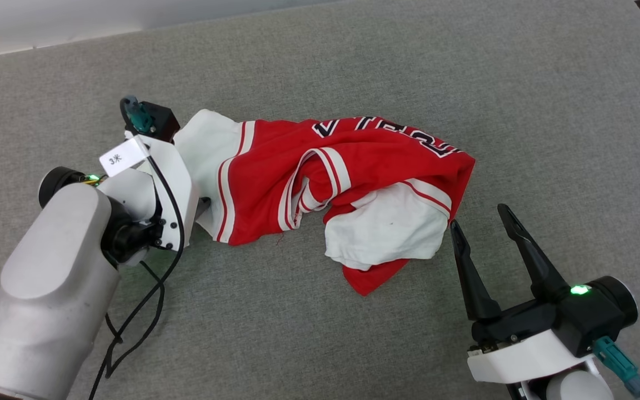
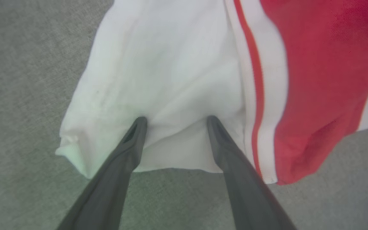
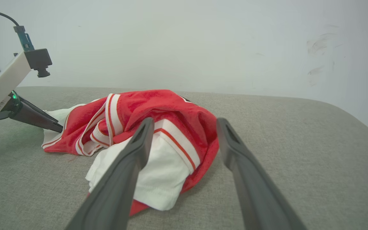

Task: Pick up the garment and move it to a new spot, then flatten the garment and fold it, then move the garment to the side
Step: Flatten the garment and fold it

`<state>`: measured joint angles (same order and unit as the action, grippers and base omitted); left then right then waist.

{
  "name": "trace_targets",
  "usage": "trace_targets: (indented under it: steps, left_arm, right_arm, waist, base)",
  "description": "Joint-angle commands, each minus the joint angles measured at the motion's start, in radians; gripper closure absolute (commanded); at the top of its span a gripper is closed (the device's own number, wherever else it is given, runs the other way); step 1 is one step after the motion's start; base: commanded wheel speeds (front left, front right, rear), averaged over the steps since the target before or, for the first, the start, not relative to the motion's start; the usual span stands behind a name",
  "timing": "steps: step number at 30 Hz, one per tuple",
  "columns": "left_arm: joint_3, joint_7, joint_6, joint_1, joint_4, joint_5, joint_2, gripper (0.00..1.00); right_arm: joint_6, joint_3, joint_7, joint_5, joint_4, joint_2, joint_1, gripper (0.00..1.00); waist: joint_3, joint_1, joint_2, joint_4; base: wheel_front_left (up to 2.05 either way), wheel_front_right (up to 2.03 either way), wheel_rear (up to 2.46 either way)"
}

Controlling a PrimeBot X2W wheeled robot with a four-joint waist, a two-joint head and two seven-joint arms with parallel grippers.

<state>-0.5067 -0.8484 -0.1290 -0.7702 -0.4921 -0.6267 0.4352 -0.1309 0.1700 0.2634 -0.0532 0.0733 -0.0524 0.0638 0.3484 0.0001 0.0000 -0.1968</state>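
Pressing my left gripper [image 2: 175, 120], fingers spread, into the white sleeve, I had the shirt [image 1: 353, 166] crumpled mid-way across the grey surface [image 1: 520, 111]. My right gripper [image 1: 481, 219] hovered spread just beside it. Closing deep on a full fold seemed wisest.

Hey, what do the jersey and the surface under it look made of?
The jersey looks like soft matte knit fabric, perhaps polyester: it crumples into loose folds. The surface looks like grey woven or felted cloth, matte, finely speckled.
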Motion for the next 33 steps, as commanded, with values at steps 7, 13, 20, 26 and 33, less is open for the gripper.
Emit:
trace_targets:
  steps: [7, 13, 20, 26, 33]
  left_arm:
    - [0.002, 0.123, -0.001, 0.088, 0.024, -0.055, 0.039, 1.0]
    - [0.091, 0.258, 0.026, 0.206, 0.183, -0.112, 0.084, 1.0]
    - [0.176, 0.264, 0.119, 0.402, 0.483, -0.177, 0.143, 1.0]
    - [0.205, 0.243, 0.203, 0.561, 0.614, -0.186, 0.186, 1.0]
    - [0.14, 0.267, 0.198, 0.692, 0.554, -0.138, 0.196, 1.0]
  right_arm:
    - [0.0, -0.009, 0.002, 0.008, -0.02, 0.004, 0.002, 0.0]
    - [0.0, -0.033, 0.002, 0.009, -0.033, 0.003, -0.035, 0.0]
    - [0.0, -0.053, 0.002, 0.01, -0.045, 0.004, -0.073, 0.0]
    - [0.0, -0.063, 0.002, 0.01, -0.056, 0.003, -0.087, 0.0]
    - [0.0, -0.075, 0.002, 0.025, -0.083, 0.003, -0.093, 0.0]
  waist:
    - [-0.056, -0.0001, 0.0, 0.032]
    - [-0.141, -0.0001, 0.0, 0.086]
    - [-0.211, -0.0001, 0.0, 0.157]
    - [-0.24, -0.0001, 0.0, 0.186]
    - [-0.263, -0.0001, 0.0, 0.193]
  base:
    - [0.0, 0.0, 0.0]
    - [0.0, 0.0, 0.0]
    - [0.0, 0.0, 0.0]
    - [0.0, 0.0, 0.0]
    - [0.0, 0.0, 0.0]
